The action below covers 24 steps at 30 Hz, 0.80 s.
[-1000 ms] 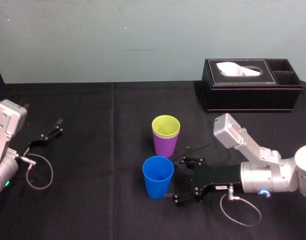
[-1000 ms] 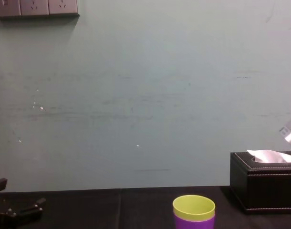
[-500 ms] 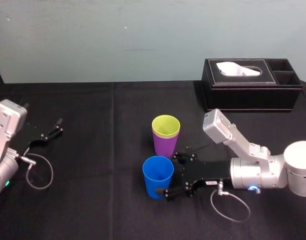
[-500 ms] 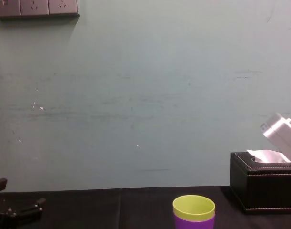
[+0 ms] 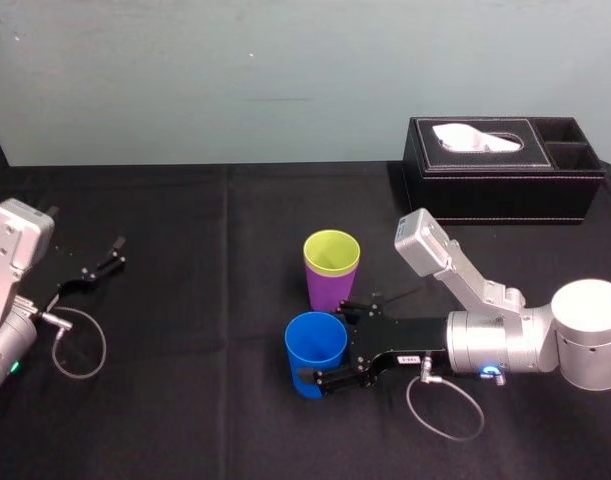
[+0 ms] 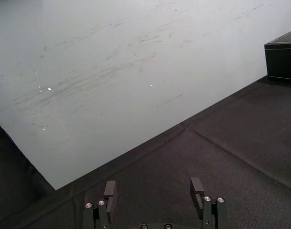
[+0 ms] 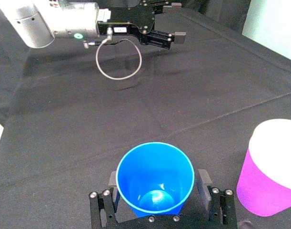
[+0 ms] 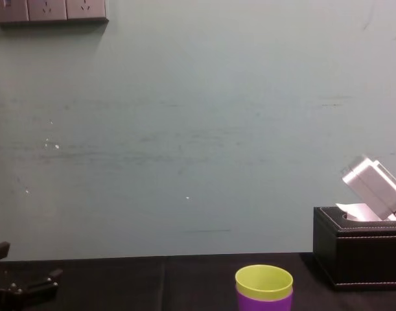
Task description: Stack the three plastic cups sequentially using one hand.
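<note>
First, nearest the body: blue cup (image 7: 155, 179) upright on the black-clothed worktop (image 5: 185, 400), mouth up, bracketed by the right gripper (image 5: 327, 345) reaching in low from the right. Jaws spread, one to each side of the cup wall and just beside it. No clamp evident, contact uncertain. Cup not lifted.

Just behind and slightly right: yellow-green cup (image 5: 331, 252) nested inside the purple cup (image 5: 328, 290), its rim standing proud of the purple rim. Pair upright, near the blue cup but apart from it.

Off to the left, well apart from the cups: left gripper (image 5: 100, 262) parked low over the worktop, jaws released, nothing between them.

Farther back on the right: black tissue box (image 5: 500, 190), white tissue (image 5: 475, 137) poking from the slot. Beyond that, pale wall (image 5: 285, 80), with sockets (image 8: 48, 11) high on it in the chest view.

Progress, as judged: first stacking done (yellow-green in purple), second not yet done. Left to do: close on the blue cup, lift, carry over the pair, lower in, let go. About halfway.

Count: three cups, one each of blue, yellow-green and purple; two stacked, one loose. Two grippers. One tissue box.
</note>
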### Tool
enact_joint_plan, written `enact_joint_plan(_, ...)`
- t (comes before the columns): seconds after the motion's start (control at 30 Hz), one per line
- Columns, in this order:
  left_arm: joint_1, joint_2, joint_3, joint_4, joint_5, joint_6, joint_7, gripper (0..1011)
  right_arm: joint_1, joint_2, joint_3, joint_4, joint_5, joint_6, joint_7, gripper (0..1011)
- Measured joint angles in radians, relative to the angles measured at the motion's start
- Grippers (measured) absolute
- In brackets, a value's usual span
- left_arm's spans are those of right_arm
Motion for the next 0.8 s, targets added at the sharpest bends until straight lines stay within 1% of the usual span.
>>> enact_joint_plan(0.2,0.0,0.0,0.0,0.0,0.0,0.0,0.0,1011,-0.001,0.002,0.001,-0.001,0.0,-0.001,0.0,995)
enact_joint_plan(0.27,0.0,0.0,0.0,0.0,0.0,0.0,0.0,1011,-0.001,0.002,0.001,-0.001,0.0,-0.001,0.0,964)
enact_joint_plan(0.3,0.0,0.0,0.0,0.0,0.0,0.0,0.0,1011,-0.001,0.002,0.001,-0.001,0.0,-0.001,0.0,932)
enact_joint_plan(0.37,0.0,0.0,0.0,0.0,0.0,0.0,0.0,1011,-0.001,0.002,0.001,-0.001,0.0,-0.001,0.0,908)
enact_joint_plan(0.4,0.0,0.0,0.0,0.0,0.0,0.0,0.0,1011,-0.001,0.002,0.001,-0.002,0.0,-0.001,0.0,863)
enact_joint_plan(0.5,0.0,0.0,0.0,0.0,0.0,0.0,0.0,1011,-0.002,0.003,0.001,-0.002,0.0,-0.001,0.0,784)
enact_joint_plan(0.8,0.0,0.0,0.0,0.0,0.0,0.0,0.0,1011,-0.003,0.003,0.002,-0.002,-0.001,-0.003,0.001,735)
